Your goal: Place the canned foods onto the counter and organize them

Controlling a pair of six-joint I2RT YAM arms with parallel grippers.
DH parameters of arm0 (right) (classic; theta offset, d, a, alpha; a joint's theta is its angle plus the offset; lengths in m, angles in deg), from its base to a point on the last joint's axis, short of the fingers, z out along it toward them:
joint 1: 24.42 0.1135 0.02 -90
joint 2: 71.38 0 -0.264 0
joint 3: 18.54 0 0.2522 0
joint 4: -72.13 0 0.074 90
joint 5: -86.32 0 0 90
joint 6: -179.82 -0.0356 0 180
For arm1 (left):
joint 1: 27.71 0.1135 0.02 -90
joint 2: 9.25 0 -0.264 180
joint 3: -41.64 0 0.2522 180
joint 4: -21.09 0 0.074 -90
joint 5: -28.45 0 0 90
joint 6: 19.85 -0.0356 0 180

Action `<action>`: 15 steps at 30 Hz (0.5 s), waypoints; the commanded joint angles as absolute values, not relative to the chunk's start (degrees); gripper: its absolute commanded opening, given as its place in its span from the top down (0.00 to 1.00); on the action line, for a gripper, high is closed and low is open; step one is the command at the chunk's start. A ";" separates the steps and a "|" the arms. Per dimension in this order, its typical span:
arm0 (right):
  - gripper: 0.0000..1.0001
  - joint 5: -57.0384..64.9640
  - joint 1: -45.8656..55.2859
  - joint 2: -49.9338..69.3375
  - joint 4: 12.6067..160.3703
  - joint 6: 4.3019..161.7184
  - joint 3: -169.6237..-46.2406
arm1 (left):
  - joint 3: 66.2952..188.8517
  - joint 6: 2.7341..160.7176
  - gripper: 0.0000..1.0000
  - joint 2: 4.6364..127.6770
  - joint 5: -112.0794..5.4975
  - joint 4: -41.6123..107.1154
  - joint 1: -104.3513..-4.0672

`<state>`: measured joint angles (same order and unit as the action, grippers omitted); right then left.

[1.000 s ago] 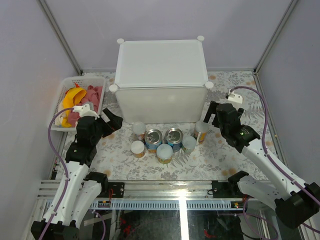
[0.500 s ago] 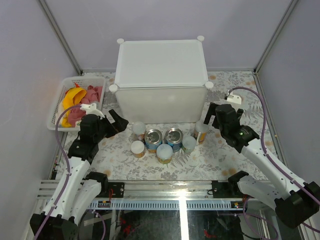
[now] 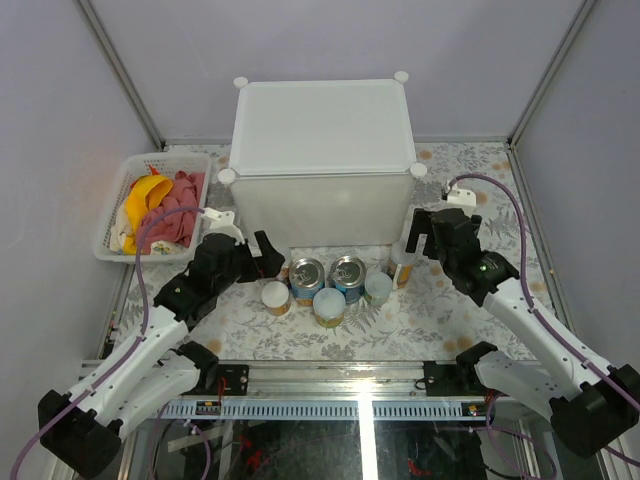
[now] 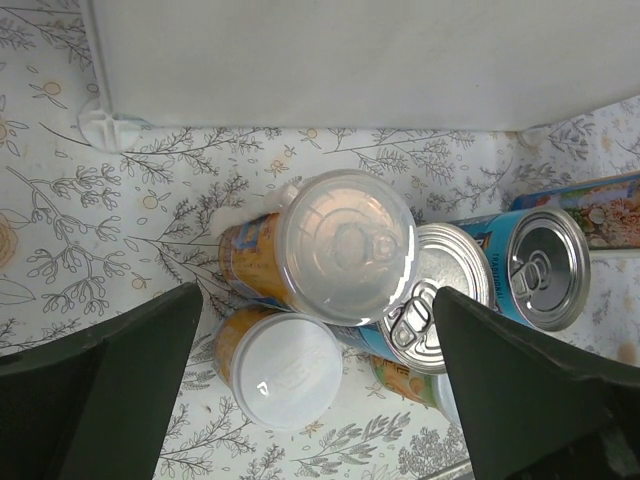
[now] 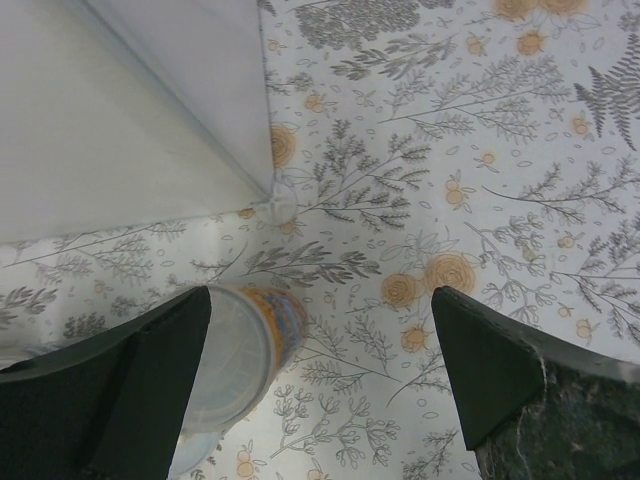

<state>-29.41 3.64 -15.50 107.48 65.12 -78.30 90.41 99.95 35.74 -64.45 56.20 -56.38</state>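
The canned foods stand in a cluster on the floral mat in front of the counter (image 3: 320,150), a big white box with corner knobs. Two blue steel cans (image 3: 306,272) (image 3: 348,270) sit in the middle, with a white-lidded jar (image 3: 275,296) beside them. My left gripper (image 3: 264,256) hangs open over the cluster's left end. In the left wrist view its jaws (image 4: 318,335) span a tall clear-lidded canister (image 4: 348,245) and the small jar (image 4: 284,370). My right gripper (image 3: 422,232) is open beside another tall canister (image 3: 402,258), which stands by the left finger (image 5: 235,360).
A white mesh basket (image 3: 112,240) with a yellow cloth and a pink cloth (image 3: 175,200) stands at the left. The counter's front wall (image 4: 350,60) rises just behind the cans; its corner foot (image 5: 278,205) is close to my right gripper. Grey walls enclose the table.
My left arm has swung right from beside the basket to above the cluster's left end, now covering the tall canister there. My right gripper has barely shifted.
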 commanded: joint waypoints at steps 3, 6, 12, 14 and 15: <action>0.01 -23.10 3.59 -19.47 105.63 67.10 -78.35 | 90.99 100.61 0.00 35.67 -71.67 50.62 -59.50; 0.01 -21.18 3.83 -19.71 105.41 67.22 -78.35 | 91.16 100.56 0.00 37.02 -72.86 49.86 -60.81; 0.01 -19.63 5.58 -19.30 105.03 66.20 -77.80 | 92.33 99.95 0.00 39.88 -75.52 49.14 -63.32; 0.01 -19.65 6.44 -19.15 104.90 66.14 -77.61 | 92.43 99.94 0.00 40.59 -76.09 48.78 -63.64; 0.01 -19.74 6.86 -18.94 104.92 66.14 -77.72 | 92.42 99.94 0.00 40.89 -76.35 48.48 -63.79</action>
<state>-20.98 5.06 -19.09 107.00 65.97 -77.88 90.43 100.25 39.98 -72.93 53.53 -62.98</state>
